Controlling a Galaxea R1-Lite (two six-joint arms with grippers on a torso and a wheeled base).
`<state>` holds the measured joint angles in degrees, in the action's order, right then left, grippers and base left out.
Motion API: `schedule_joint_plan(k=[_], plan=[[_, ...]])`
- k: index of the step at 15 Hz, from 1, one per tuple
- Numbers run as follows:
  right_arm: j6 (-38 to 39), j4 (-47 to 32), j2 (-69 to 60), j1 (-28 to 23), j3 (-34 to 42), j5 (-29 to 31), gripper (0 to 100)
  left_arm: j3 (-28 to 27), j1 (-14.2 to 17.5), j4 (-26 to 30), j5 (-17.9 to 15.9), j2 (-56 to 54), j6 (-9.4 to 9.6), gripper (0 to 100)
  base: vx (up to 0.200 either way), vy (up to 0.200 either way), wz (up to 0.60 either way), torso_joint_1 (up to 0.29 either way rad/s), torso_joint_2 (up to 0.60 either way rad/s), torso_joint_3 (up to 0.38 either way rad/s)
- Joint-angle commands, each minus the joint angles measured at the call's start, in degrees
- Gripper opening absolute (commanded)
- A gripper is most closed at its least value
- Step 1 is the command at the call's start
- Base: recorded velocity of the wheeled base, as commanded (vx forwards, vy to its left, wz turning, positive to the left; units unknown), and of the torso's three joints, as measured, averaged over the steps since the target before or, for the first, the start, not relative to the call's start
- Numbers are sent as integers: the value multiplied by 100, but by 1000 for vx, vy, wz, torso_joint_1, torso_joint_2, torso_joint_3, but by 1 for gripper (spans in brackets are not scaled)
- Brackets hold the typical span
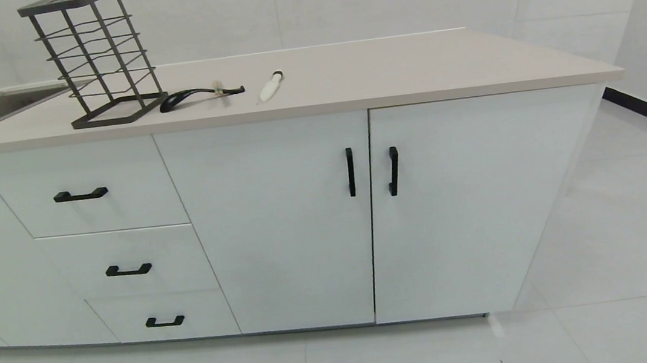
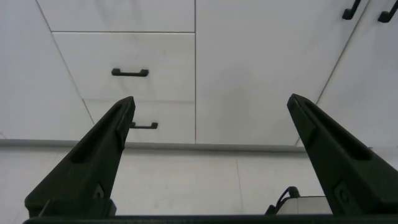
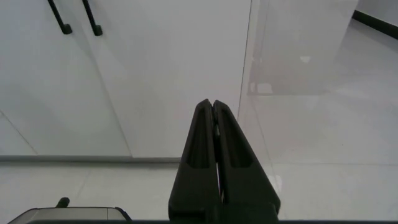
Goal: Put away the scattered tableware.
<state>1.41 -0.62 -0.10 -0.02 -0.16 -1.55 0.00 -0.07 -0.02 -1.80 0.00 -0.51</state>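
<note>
Spoon (image 1: pixel 192 96) and white utensil (image 1: pixel 271 86) lie on counter (image 1: pixel 408 68); left end effector (image 2: pixel 210 99) gapes empty, right end effector (image 3: pixel 213 102) closed.

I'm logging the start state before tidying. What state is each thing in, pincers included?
Left pincer: open, empty.
Right pincer: shut, empty.
Wire rack: standing on the counter, nothing in it.
Black spoon: lying flat on the counter.
White-handled utensil: lying flat on the counter.
Three drawers: shut.
Two cabinet doors: shut.
</note>
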Motion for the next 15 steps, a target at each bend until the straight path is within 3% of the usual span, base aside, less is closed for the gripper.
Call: schedule_joint_plan(k=[1,7,12,15], plan=[[-1,1,10,2,-2,-3,0,0,-1,2,5,0,-2,100,0,200,0,2,-2,7],[-1,1,10,2,-2,-3,0,0,-1,2,5,0,-10,100,33,200,0,1,2,3],[-1,1,10,2,-2,-3,0,0,-1,2,5,0,-10,100,200,0,0,0,-1,5],[-10,1,10,2,-2,-3,0,0,-1,2,13,0,-10,100,0,0,200,4,1,-1]])
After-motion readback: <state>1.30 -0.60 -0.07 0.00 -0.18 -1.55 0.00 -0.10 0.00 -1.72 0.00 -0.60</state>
